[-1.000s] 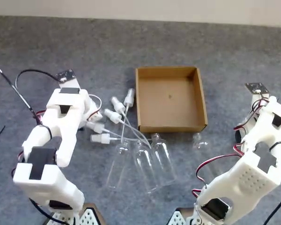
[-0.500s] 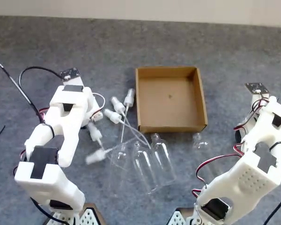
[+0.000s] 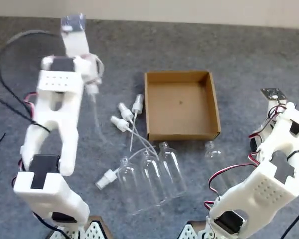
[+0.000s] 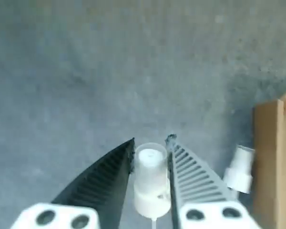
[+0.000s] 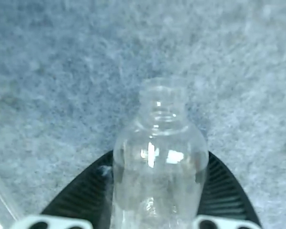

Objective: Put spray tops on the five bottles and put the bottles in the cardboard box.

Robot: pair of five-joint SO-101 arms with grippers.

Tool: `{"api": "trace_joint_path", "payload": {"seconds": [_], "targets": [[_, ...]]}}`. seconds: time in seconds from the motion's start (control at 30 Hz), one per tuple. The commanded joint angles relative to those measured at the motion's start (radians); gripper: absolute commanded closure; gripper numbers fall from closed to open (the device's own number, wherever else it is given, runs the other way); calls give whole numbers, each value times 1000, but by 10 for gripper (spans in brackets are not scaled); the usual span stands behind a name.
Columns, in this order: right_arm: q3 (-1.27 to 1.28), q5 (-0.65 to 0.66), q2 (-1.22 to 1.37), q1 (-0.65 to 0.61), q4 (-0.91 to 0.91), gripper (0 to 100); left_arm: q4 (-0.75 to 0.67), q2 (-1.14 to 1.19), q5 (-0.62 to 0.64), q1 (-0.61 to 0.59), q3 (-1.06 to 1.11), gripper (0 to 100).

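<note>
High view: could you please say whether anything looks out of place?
Four uncapped bottles lie on their sides beside the cardboard box, with several spray tops loose beside them. Nothing looks spilled or broken.

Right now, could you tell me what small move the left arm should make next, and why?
Probably carry the spray top toward the bottle in the right gripper: the left gripper grips the top, and that neck is open.

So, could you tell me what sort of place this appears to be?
Probably a robotics bench: a left arm and right arm with bare wiring, a grey felt-like table, and a cardboard box beside loose bottles.
</note>
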Motion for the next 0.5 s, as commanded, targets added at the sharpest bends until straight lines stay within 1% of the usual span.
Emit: {"api": "trace_joint_path", "payload": {"seconds": [0.0, 0.1, 0.17, 0.23, 0.27, 0.33, 0.37, 0.47], "targets": [[-4, 14, -12, -4, 7, 820, 235, -7, -358, -68, -303, 950], [-4, 12, -12, -10, 7, 820, 385, -7, -548, -87, -447, 949], [-4, 12, -12, -10, 7, 820, 470, -5, -678, -96, -499, 948], [-4, 12, -12, -7, 7, 820, 540, 4, -815, -90, -467, 948], [-4, 12, -12, -5, 7, 820, 562, 19, -852, -84, -423, 948], [-4, 9, -12, -5, 7, 820, 566, 68, -861, -81, -317, 948], [-4, 9, -12, -7, 7, 820, 542, 97, -864, -79, -263, 948], [-4, 9, -10, -10, 7, 820, 402, 170, -862, -67, -110, 947]]}}
